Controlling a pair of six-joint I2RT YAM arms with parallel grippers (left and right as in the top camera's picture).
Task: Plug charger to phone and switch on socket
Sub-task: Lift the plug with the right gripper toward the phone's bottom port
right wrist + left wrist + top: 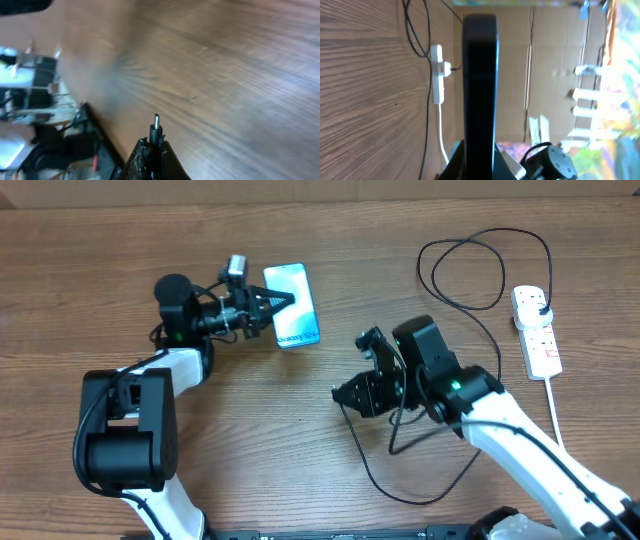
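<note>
The phone [298, 288] is held screen-up in the air over the table's upper middle, its blue screen lit. My left gripper [280, 304] is shut on its left edge. In the left wrist view the phone [480, 80] appears edge-on as a dark upright bar between the jaws of the left gripper [480, 152]. My right gripper [345, 392] hovers at table centre, to the right of and below the phone, shut on the charger's connector tip [156, 129], which sticks out past the right gripper [155, 146]. The charger cable [470, 270] loops toward the socket [537, 330] at the far right, where its plug sits.
The charger's black cable also runs in a big loop [400, 480] under my right arm near the front edge. The socket's thick white cord [556, 415] trails toward the front right. In the left wrist view the socket [437, 75] lies beyond the phone, with cardboard behind it.
</note>
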